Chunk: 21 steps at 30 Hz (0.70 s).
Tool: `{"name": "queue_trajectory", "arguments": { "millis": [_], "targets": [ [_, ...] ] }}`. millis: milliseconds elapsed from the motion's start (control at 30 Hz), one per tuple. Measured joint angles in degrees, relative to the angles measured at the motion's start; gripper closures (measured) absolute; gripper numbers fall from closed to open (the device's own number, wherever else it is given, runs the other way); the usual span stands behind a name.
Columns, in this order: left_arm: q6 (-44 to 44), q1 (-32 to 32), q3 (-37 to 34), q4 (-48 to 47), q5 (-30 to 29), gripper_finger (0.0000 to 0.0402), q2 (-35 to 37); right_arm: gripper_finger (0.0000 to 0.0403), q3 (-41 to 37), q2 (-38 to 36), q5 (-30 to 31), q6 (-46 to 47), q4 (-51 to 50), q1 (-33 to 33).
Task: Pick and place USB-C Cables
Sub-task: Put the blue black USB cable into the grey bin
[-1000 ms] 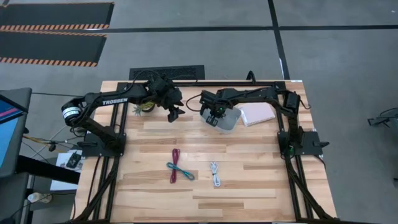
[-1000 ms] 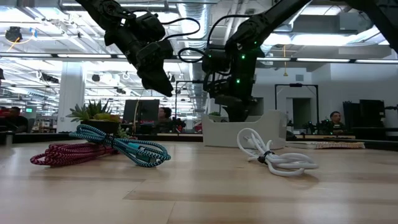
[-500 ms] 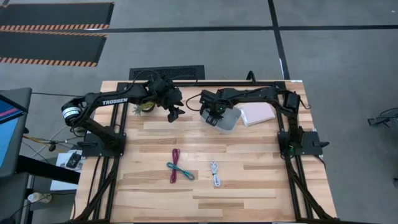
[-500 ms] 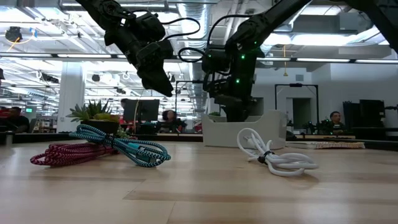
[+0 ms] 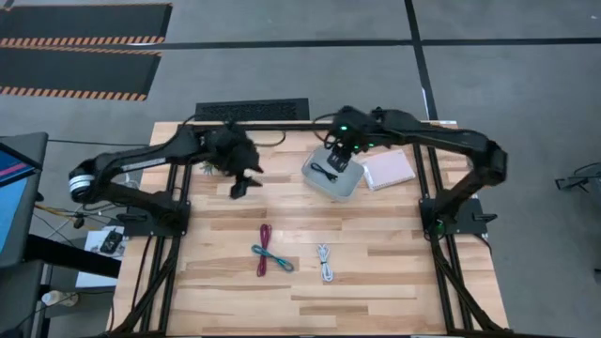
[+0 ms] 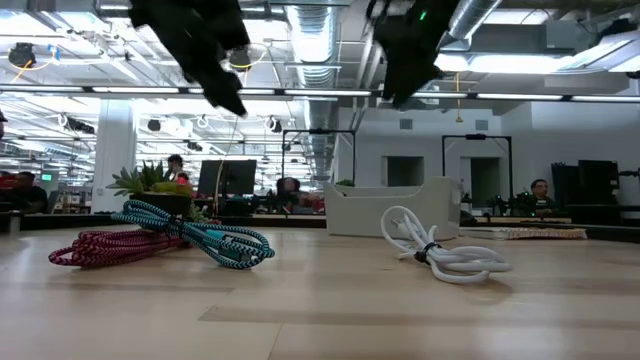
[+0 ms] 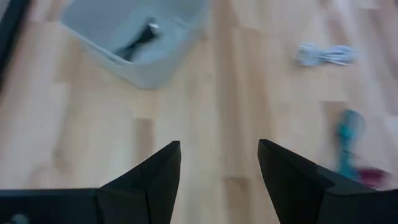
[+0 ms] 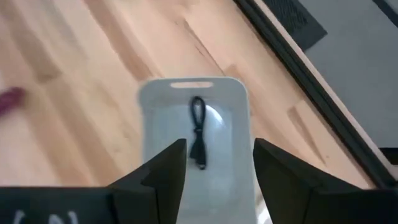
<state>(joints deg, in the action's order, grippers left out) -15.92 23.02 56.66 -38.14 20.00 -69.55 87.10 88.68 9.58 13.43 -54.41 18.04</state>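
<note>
A clear bin (image 5: pixel 346 180) stands at the table's far middle, with the black cable (image 5: pixel 326 172) lying on its floor; the cable also shows in the right wrist view (image 8: pixel 198 132) and the left wrist view (image 7: pixel 139 41). The maroon cable (image 5: pixel 264 246), the teal cable (image 5: pixel 273 259) and the white cable (image 5: pixel 325 264) lie on the table's near middle. My right gripper (image 8: pixel 217 149) is open and empty, high above the bin. My left gripper (image 7: pixel 217 149) is open and empty, in the air left of the bin (image 5: pixel 242 184).
A flat white pad (image 5: pixel 389 171) lies right of the bin. A small potted plant (image 6: pixel 155 185) stands at the far left, under my left arm. The teal cable (image 6: pixel 205 237) lies partly across the maroon one (image 6: pixel 95 248). People sit in the room behind.
My right gripper has risen out of the bin and drawn back toward the table's far edge; the black cable now lies uncovered in the bin. My left gripper has gone up and toward the table's left edge.
</note>
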Motion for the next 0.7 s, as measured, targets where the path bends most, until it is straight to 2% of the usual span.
{"name": "queue_trajectory", "arguments": {
  "millis": [133,333,533,700],
  "targets": [
    [5.55,-8.35,-0.65,-3.15,-4.29,0.0198,5.94,0.0197,-0.01,-5.46,-0.05,3.08,-1.55,-2.76],
    [10.95,-25.17,-4.68,-7.44,-10.89,0.0198,11.74,0.0197,-0.03,-9.19,-0.03,6.94,-3.32,-8.10],
    [15.41,-36.94,-9.82,1.17,-22.46,0.0198,12.97,0.0200,-0.05,-9.63,2.47,8.18,-3.93,-13.67],
    [15.06,-40.78,-13.36,10.43,-24.60,0.0198,9.22,0.0200,-0.18,-8.58,4.31,8.79,-3.96,-16.66]
  ]
}}
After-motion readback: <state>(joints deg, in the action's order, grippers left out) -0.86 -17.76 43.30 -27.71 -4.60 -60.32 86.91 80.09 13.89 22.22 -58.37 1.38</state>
